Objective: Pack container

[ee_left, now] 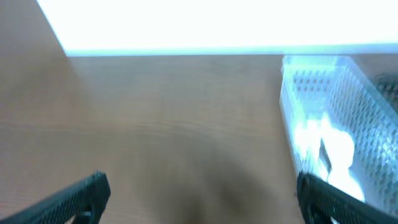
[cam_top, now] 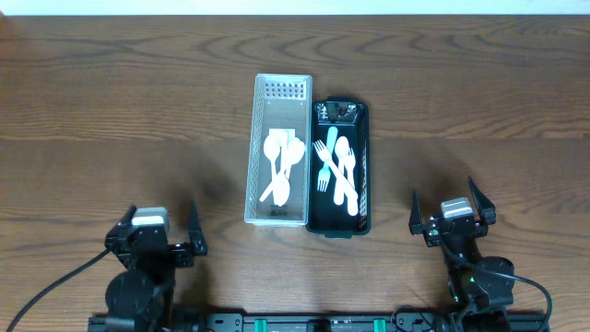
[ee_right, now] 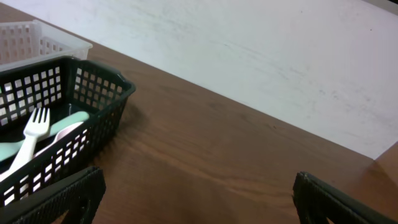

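A white slotted basket (cam_top: 257,138) stands mid-table with white plastic cutlery (cam_top: 280,164) in it. Touching its right side is a black slotted basket (cam_top: 365,148) with white and light blue forks and spoons (cam_top: 335,164). My left gripper (cam_top: 157,242) is open and empty near the front edge, left of the baskets. My right gripper (cam_top: 452,219) is open and empty at the front right. The left wrist view shows the white basket (ee_left: 292,93) blurred at its right. The right wrist view shows the black basket (ee_right: 99,93) with a white fork (ee_right: 31,140).
Brown wooden table (cam_top: 111,120) all around the baskets. A pale wall (ee_right: 261,56) lies past the table's far edge.
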Robot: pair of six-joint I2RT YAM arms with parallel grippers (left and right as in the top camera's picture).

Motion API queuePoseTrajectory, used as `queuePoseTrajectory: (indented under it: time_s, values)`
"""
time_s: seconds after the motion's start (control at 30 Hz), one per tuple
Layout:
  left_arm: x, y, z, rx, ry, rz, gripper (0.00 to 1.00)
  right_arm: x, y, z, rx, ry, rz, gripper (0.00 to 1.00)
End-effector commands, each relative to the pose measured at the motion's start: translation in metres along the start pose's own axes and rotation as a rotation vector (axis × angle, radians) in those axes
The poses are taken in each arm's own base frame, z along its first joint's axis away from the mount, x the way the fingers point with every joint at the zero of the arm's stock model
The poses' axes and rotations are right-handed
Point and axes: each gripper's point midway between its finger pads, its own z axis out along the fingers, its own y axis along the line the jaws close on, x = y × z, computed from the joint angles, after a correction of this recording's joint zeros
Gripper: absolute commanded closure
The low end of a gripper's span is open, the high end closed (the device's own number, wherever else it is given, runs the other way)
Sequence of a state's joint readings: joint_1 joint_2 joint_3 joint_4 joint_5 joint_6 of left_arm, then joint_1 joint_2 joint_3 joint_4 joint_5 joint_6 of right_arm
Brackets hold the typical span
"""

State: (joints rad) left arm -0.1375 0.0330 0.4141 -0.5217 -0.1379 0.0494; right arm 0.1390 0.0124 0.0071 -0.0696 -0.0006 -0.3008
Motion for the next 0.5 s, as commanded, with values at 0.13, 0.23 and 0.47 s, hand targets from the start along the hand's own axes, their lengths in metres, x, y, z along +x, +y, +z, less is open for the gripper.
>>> queuePoseTrajectory:
  time_s: [0.13, 0.23, 0.47]
  values:
    - [-0.004, -0.008, 0.025, 0.024, -0.161, -0.039, 0.02, 0.0, 0.0, 0.0, -0.001, -0.001, -0.014, 0.01]
    - [0.0, -0.009, 0.035, 0.023, -0.216, -0.044, 0.02, 0.0, 0.0, 0.0, -0.001, -0.001, -0.014, 0.01]
    - [0.049, -0.013, 0.056, 0.025, -0.14, -0.032, 0.01, 0.0, 0.0, 0.0, -0.001, -0.001, -0.014, 0.01]
